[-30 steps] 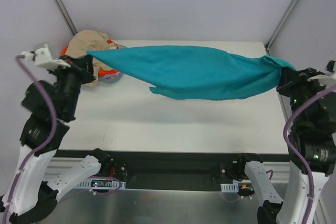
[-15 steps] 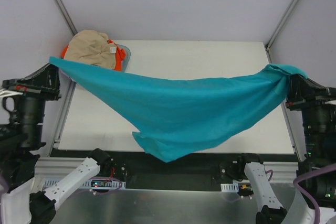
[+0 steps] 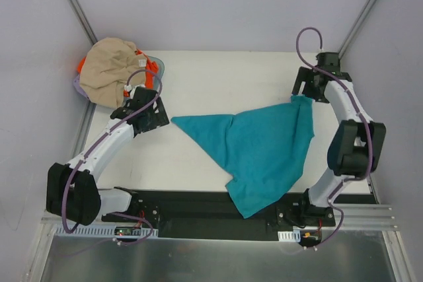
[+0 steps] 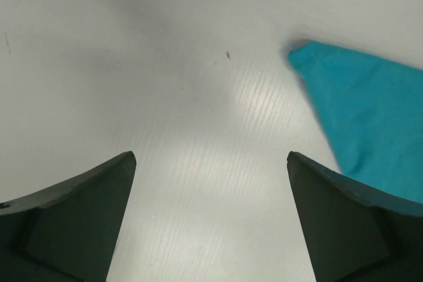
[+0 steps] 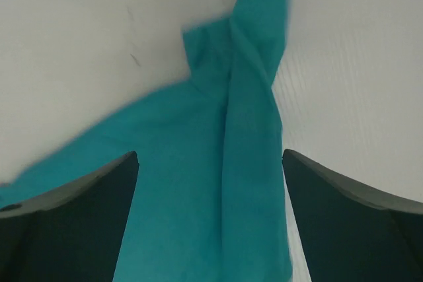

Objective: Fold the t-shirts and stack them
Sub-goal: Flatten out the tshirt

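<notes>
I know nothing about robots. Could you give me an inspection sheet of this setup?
Surface: white table, few faint specks.
Job's things: teal t-shirt spread loosely, unfolded, near corner over the front edge; beige t-shirt heaped on orange t-shirt, far left.
Clutter: lavender basket under that heap.
Claws: left claw open over bare table; right claw open over the teal t-shirt's far corner; both empty.
Cables: purple cables loop along both arms.
Surroundings: pale walls, metal frame poles.

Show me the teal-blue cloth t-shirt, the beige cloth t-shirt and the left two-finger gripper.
teal-blue cloth t-shirt (image 3: 264,148), top external view, middle of the fabric.
beige cloth t-shirt (image 3: 106,77), top external view, centre of the heap.
left gripper (image 4: 210,162), left wrist view, midway between its fingertips.
</notes>
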Available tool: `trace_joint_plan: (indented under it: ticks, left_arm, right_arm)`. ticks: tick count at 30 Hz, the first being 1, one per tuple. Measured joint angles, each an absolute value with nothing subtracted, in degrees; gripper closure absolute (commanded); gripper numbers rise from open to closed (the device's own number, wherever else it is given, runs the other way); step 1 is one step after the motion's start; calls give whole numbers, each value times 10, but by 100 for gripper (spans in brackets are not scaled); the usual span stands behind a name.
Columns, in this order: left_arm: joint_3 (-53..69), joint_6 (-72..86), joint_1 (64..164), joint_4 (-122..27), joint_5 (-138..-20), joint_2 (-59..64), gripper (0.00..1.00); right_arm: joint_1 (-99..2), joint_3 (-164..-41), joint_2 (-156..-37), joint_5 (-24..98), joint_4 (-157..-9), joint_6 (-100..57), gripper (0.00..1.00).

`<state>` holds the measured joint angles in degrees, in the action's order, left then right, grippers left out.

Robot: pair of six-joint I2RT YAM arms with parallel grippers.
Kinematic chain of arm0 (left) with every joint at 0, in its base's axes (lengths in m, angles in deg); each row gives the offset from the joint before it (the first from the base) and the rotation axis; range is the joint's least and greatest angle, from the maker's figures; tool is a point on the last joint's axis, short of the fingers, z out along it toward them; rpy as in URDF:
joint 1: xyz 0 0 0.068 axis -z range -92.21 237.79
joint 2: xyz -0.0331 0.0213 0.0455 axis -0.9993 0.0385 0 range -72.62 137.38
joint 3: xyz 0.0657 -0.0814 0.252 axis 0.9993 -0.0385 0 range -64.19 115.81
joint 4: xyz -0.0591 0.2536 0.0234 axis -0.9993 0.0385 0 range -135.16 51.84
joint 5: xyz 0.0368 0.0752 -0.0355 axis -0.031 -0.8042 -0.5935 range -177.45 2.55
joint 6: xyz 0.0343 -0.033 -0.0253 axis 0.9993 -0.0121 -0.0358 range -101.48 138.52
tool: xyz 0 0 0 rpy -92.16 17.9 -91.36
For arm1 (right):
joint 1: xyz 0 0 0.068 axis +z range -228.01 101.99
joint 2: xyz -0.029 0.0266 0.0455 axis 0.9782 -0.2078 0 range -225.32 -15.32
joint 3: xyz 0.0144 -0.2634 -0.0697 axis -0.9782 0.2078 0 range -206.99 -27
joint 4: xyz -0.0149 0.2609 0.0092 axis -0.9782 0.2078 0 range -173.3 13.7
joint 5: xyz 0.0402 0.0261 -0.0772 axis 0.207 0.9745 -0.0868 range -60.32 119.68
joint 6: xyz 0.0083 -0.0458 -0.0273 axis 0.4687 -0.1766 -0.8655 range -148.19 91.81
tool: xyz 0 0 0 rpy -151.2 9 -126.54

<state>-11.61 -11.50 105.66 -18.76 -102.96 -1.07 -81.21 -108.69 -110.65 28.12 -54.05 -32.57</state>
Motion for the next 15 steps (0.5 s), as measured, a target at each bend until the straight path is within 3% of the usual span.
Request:
trace_joint_plan:
  ticks: [5, 10, 15]
  left_arm:
    - [-114, -127, 1043, -165, -1001, -49, 1]
    - [-113, -137, 1043, -168, -986, -88, 1]
    - [-111, -152, 1043, -170, -962, -41, 1]
  right_arm:
    - [-772, -1093, -1161, 210, -484, -343, 4]
    - [-712, -1052, -1062, 182, -492, -317, 4]
    - [-670, -890, -930, 188, -512, -223, 4]
